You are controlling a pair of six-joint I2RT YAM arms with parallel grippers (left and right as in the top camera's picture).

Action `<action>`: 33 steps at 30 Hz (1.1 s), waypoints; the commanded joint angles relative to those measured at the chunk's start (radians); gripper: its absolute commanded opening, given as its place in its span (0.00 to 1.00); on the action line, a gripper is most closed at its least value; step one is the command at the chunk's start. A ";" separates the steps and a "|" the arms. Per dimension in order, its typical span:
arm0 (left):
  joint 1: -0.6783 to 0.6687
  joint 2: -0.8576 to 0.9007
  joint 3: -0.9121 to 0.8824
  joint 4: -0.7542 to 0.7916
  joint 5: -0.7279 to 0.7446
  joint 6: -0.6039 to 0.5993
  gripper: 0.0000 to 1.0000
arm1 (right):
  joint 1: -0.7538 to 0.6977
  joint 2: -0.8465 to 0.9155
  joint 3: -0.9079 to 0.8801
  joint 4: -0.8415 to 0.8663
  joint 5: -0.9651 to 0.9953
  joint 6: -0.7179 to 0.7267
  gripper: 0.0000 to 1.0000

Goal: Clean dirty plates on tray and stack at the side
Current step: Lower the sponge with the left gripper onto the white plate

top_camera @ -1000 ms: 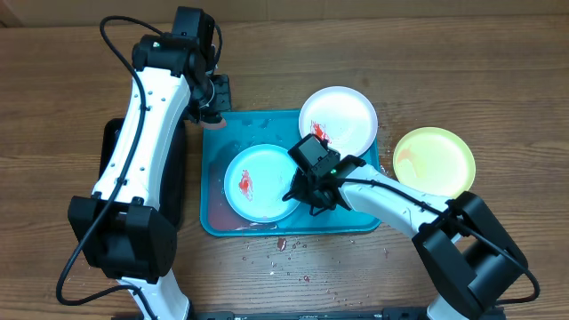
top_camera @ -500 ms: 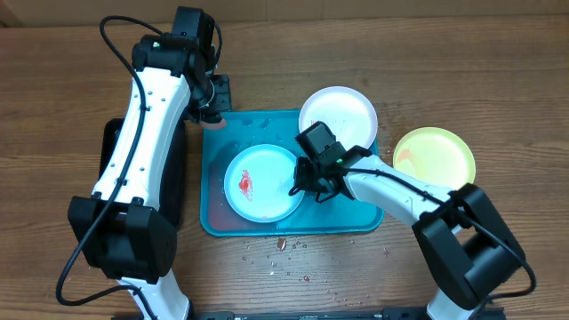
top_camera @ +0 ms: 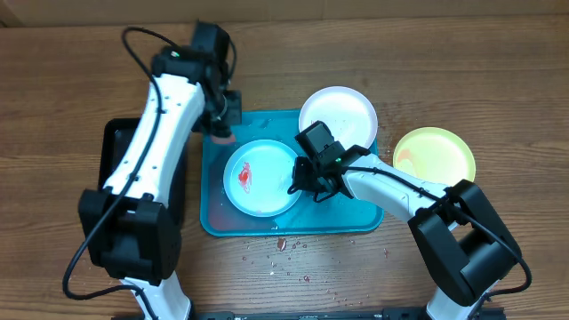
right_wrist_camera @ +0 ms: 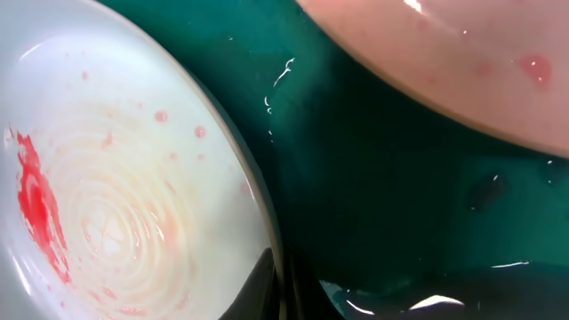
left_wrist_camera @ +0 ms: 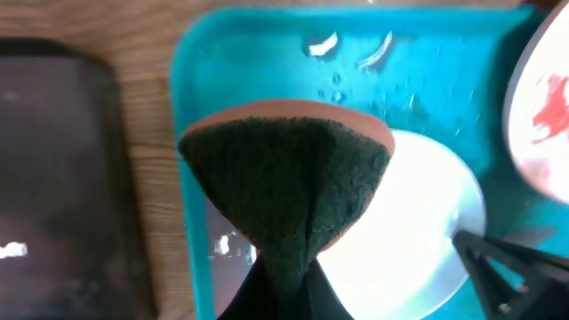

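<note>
A white plate (top_camera: 260,178) with a red sauce smear lies in the turquoise tray (top_camera: 356,218). My right gripper (top_camera: 300,182) is shut on its right rim; the rim shows between the fingers in the right wrist view (right_wrist_camera: 277,284). A second white plate (top_camera: 338,117) with red smears rests on the tray's far right corner. The yellow-green plate (top_camera: 434,160) lies on the table right of the tray. My left gripper (top_camera: 222,124) is shut on a green-and-orange sponge (left_wrist_camera: 289,187) and holds it over the tray's far left corner, above the first plate's edge (left_wrist_camera: 418,231).
A black tray (top_camera: 116,169) lies left of the turquoise tray, under my left arm. Red crumbs and droplets (top_camera: 280,242) are scattered on the wooden table in front of the tray. Water drops (left_wrist_camera: 356,53) sit on the tray floor.
My left gripper has moved right and nearer with the sponge, from the tray's far left corner to over the plate's edge. My right gripper shifted slightly forward earlier and now holds still on the rim.
</note>
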 commanded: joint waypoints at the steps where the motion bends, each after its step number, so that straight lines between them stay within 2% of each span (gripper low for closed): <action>1: -0.031 -0.005 -0.096 0.047 -0.004 0.029 0.04 | -0.003 0.027 0.022 0.004 -0.004 0.028 0.04; 11: -0.051 -0.005 -0.429 0.280 -0.003 0.031 0.04 | -0.003 0.029 0.022 0.006 -0.008 0.028 0.04; 15: -0.060 -0.005 -0.555 0.425 0.051 0.091 0.04 | -0.003 0.029 0.022 0.006 -0.011 0.027 0.04; 20: -0.065 -0.005 -0.661 0.562 0.084 0.098 0.04 | -0.003 0.029 0.022 0.006 -0.011 0.028 0.04; 23: -0.065 -0.005 -0.676 0.573 0.204 0.178 0.04 | -0.003 0.029 0.022 0.006 -0.011 0.028 0.04; 25: -0.065 -0.005 -0.674 0.564 0.368 0.283 0.04 | -0.003 0.029 0.022 0.006 -0.011 0.027 0.04; 27: -0.066 -0.005 -0.673 0.540 0.600 0.432 0.04 | -0.003 0.029 0.022 0.006 -0.011 0.027 0.04; 29: -0.066 -0.005 -0.669 0.522 0.716 0.513 0.04 | -0.003 0.029 0.022 0.007 -0.011 0.028 0.04; 31: -0.065 -0.005 -0.669 0.531 0.709 0.515 0.04 | -0.003 0.029 0.022 0.006 -0.011 0.028 0.04; 33: -0.063 -0.005 -0.669 0.550 0.629 0.468 0.04 | -0.003 0.029 0.022 0.006 -0.011 0.028 0.04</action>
